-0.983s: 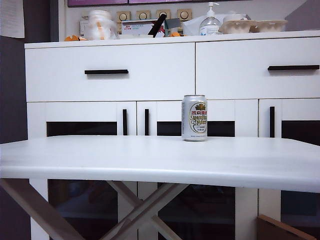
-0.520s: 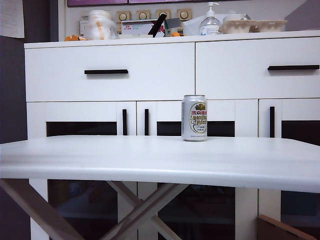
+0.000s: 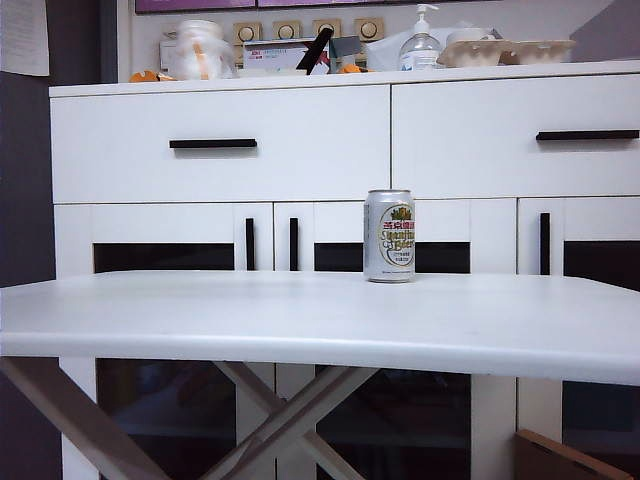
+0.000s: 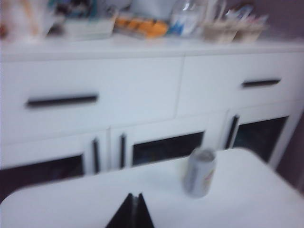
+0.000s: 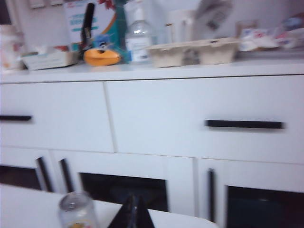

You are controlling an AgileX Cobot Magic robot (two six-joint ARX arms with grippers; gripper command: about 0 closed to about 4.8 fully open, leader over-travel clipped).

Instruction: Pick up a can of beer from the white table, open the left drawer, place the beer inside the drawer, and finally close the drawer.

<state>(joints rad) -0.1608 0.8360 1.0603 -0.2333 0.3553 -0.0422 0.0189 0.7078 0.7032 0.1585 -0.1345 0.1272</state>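
Exterior view: no arm shows; the can of beer stands upright on the far part of the white table, right of centre and alone on the top.
Cabinet: a white cabinet stands behind the table; the left drawer is fully closed, its black bar handle level.
Cabinet top: a clear pump bottle and egg cartons sit among other clutter, well above the can.
Left gripper: the left gripper hangs over the near edge of the table, fingers pressed together and empty; in the blurred left wrist view the can lies ahead and to its right, apart from it.
Right gripper: the right gripper is likewise pinched closed with nothing in it, above the table; the can is well ahead, below and to its left, not touching.
Step in hand: approach for the pick-up, judging by both arms facing the can with nothing yet held.
Next move calls for: one gripper to spread its fingers, line up level with the can's body and close round its middle; the thin wall could dent or the can tip if nudged.
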